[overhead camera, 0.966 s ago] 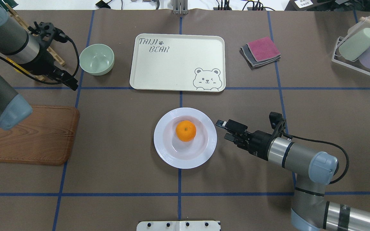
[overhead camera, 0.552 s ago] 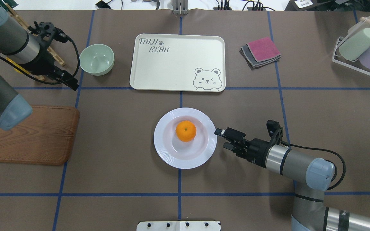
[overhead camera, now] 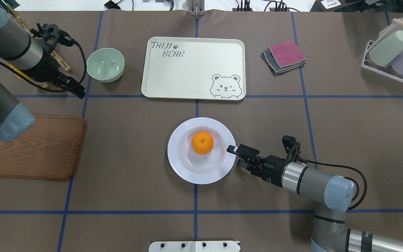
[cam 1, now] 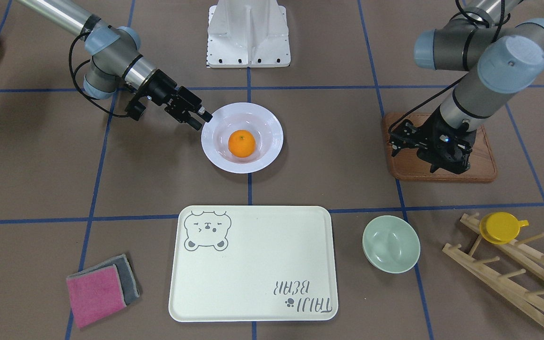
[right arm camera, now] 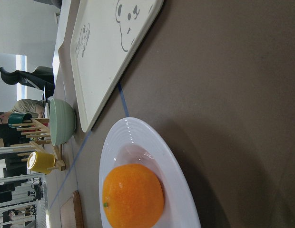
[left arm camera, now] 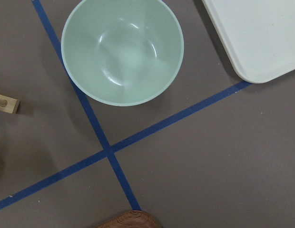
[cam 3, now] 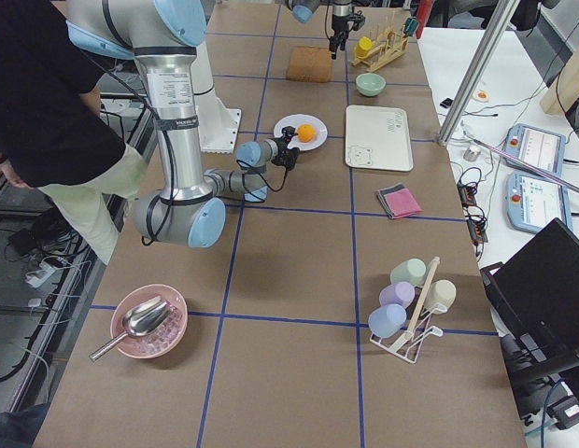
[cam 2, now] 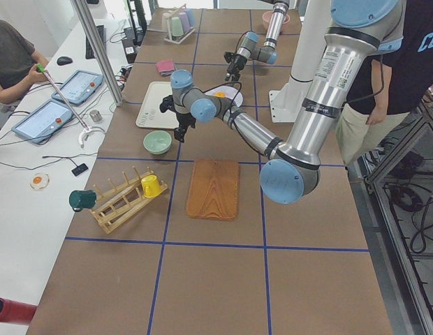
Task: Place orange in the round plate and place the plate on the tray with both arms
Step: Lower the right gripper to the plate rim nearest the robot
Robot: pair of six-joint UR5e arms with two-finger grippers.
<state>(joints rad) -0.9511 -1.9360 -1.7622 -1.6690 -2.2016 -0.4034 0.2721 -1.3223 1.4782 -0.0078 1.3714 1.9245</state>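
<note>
Overhead exterior: right gripper (overhead camera: 235, 156) spread, one finger over the right rim of the round plate (overhead camera: 187, 171), the other just outside it; contact unclear. In the plate's well, the orange (overhead camera: 202, 142). Plate down on the table (overhead camera: 135, 140), near the tray (overhead camera: 187, 73) but apart from it. Left gripper (overhead camera: 77, 91) hovering near the green bowl (overhead camera: 105, 64); spread.
</note>
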